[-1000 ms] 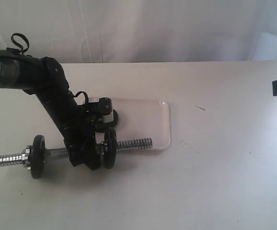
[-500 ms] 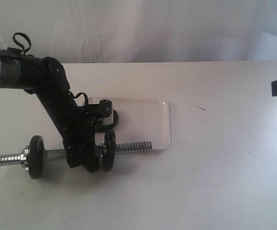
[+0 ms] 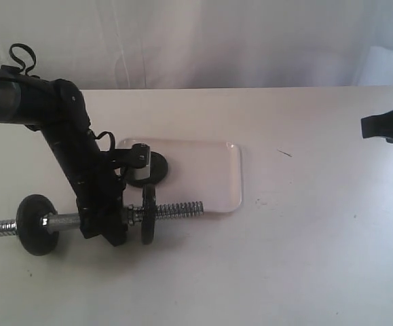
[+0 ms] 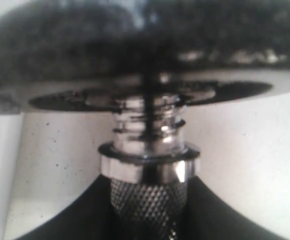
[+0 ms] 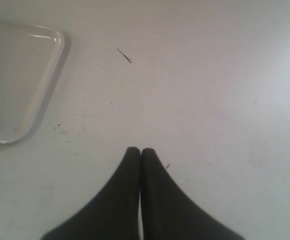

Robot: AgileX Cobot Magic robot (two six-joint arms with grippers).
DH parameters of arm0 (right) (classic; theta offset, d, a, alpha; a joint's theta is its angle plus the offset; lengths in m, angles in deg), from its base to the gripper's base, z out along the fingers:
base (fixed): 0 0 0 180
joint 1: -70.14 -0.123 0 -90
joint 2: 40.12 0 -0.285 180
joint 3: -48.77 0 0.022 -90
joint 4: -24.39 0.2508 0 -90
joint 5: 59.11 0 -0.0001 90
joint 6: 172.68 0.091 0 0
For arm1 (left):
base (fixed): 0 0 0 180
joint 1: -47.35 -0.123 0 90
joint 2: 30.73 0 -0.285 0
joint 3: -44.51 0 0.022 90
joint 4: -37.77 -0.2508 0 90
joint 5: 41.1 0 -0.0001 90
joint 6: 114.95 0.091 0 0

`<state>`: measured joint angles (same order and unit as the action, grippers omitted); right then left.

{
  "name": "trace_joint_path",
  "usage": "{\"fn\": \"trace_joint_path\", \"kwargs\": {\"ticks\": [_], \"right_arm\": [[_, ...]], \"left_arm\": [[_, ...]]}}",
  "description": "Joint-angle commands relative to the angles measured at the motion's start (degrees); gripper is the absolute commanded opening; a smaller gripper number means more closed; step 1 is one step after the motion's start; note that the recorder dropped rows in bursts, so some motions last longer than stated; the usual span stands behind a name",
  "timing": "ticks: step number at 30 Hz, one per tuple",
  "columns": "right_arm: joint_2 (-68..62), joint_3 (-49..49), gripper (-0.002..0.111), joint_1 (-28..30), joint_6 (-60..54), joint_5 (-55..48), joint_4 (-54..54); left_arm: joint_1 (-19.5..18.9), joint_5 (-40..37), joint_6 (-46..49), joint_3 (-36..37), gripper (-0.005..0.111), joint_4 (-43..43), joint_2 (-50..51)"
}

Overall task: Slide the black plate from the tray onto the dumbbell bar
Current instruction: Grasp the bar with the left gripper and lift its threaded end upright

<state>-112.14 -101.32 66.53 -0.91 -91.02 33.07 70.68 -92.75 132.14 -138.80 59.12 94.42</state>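
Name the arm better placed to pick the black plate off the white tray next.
Right. The right hand is empty and shut, while the left hand clamps the chrome dumbbell bar. The matte-black round plate lies on the glossy white tray.

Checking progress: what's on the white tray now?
A small round matte-black weight disc lies flat on the shallow white glossy tray, near its left end. The black robot arm covers part of the disc and that corner.

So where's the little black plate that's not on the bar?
In the exterior view the black plate lies flat at the left end of the tray, just beyond the dumbbell bar.
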Motion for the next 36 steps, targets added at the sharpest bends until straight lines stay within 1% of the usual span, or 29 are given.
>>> {"fn": "trace_joint_path", "kwargs": {"ticks": [1,4,12,20,27,36], "right_arm": [[0.01,-0.30,0.000,0.23,-0.90,2.04,0.44],[0.01,-0.30,0.000,0.23,-0.90,2.58,0.44],[0.01,-0.30,0.000,0.23,-0.90,2.95,0.44],[0.01,-0.30,0.000,0.23,-0.90,3.54,0.44],[0.01,-0.30,0.000,0.23,-0.90,3.54,0.33],[0.01,-0.30,0.000,0.23,-0.90,3.57,0.43]], "left_arm": [[-1.22,-3.12,-0.03,-0.07,0.000,1.98,-2.03],[-1.99,-3.20,1.96,-0.07,0.000,5.11,-2.03],[-2.04,-3.04,2.38,-0.07,0.000,5.66,-2.03],[-2.04,-2.36,6.82,-0.07,0.000,10.74,-3.48],[-2.17,-3.19,6.82,-0.07,0.000,10.75,-6.13],[-4.65,-5.78,7.84,-0.07,0.000,13.23,-7.03]]}}
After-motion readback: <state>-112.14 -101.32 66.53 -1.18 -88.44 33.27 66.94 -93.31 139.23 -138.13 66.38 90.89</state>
